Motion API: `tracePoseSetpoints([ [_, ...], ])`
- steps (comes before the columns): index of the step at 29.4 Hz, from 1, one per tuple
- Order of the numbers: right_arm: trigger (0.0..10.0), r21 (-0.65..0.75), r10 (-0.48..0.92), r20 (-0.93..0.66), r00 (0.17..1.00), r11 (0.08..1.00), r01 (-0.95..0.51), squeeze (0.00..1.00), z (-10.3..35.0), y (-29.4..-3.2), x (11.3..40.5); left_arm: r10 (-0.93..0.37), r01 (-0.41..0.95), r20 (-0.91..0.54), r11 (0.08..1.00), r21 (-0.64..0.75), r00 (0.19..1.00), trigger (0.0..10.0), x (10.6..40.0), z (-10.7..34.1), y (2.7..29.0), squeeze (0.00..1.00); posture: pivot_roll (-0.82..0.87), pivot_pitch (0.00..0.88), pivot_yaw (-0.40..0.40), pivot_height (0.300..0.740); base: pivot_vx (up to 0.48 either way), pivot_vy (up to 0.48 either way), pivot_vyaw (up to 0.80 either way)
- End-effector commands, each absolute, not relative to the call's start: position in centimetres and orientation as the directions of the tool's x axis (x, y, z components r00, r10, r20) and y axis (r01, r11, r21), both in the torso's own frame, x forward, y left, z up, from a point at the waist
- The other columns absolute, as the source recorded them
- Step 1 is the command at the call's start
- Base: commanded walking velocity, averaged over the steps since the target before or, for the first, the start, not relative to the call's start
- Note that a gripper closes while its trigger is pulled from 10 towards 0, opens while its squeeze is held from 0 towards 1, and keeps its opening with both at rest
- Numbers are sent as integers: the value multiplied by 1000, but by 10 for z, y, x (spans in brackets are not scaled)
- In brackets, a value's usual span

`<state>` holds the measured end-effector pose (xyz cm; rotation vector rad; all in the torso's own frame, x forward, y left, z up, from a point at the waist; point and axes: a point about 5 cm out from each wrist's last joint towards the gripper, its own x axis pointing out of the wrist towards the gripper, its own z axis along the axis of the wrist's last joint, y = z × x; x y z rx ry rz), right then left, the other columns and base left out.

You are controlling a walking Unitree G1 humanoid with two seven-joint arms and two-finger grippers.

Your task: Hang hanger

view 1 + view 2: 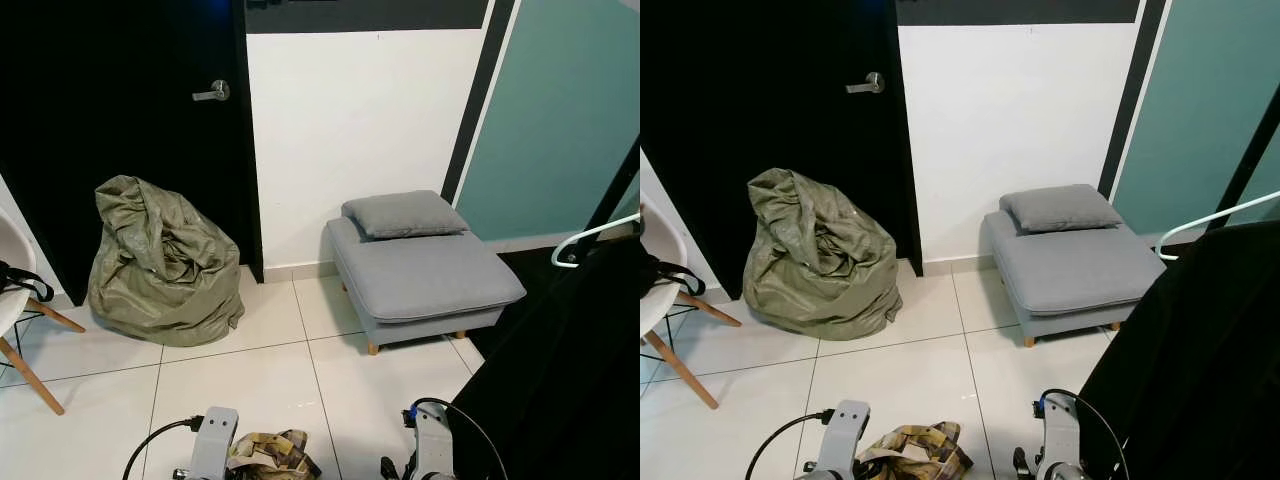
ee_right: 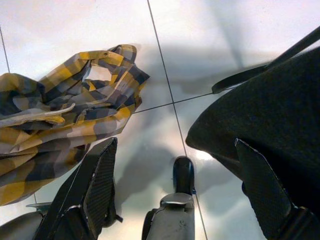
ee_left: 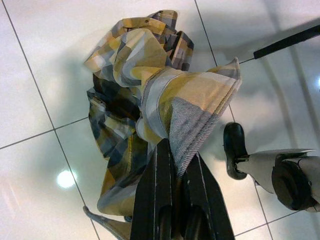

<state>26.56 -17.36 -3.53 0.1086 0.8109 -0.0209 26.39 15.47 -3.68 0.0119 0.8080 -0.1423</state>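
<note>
The hanger (image 1: pixel 590 238), white, shows as a curved hook and arm at the right edge of the head views, poking out above a black garment (image 1: pixel 1200 350) that hangs low on the right; whether it sits on a rail cannot be told. Behind stands a black door (image 1: pixel 120 130) with a metal handle (image 1: pixel 212 92), next to a white wall (image 1: pixel 350 110) and a teal panel (image 1: pixel 560 110) framed in black. On the tiled floor (image 1: pixel 260 370) a grey footstool (image 1: pixel 420 275) on short wooden legs stands against the wall, with a grey cushion (image 1: pixel 403 213) lying flat on its back part. An olive sack (image 1: pixel 160 260), crumpled, slumps in front of the door, well apart from the footstool. A white chair (image 1: pixel 15 300) with wooden legs stands at the left edge, a black strap draped over its seat. Low in the head views, the left gripper (image 3: pixel 172 165) holds a yellow and grey checked shirt (image 3: pixel 150 100); its fingers are pressed together on a fold of the cloth, and the rest of the shirt hangs bunched above the floor. The right gripper (image 2: pixel 185 180) is spread wide with nothing between its fingers, one finger (image 2: pixel 100 185) near the shirt and the other just beside the black garment.
</note>
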Motion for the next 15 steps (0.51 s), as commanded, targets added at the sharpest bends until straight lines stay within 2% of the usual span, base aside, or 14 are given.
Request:
tracePoseSetpoints([
  [1,10000,72,15,-734,679,996,56,373,-38,-174,263,-108,122,-728,992,-34,677,10000,262,-39,159,0,55,61,-13,740,0,0,0],
  [15,10000,69,11,-744,668,996,61,373,-39,-173,262,-108,127,-729,991,-30,676,10000,262,-38,159,0,58,61,-11,740,0,0,0],
])
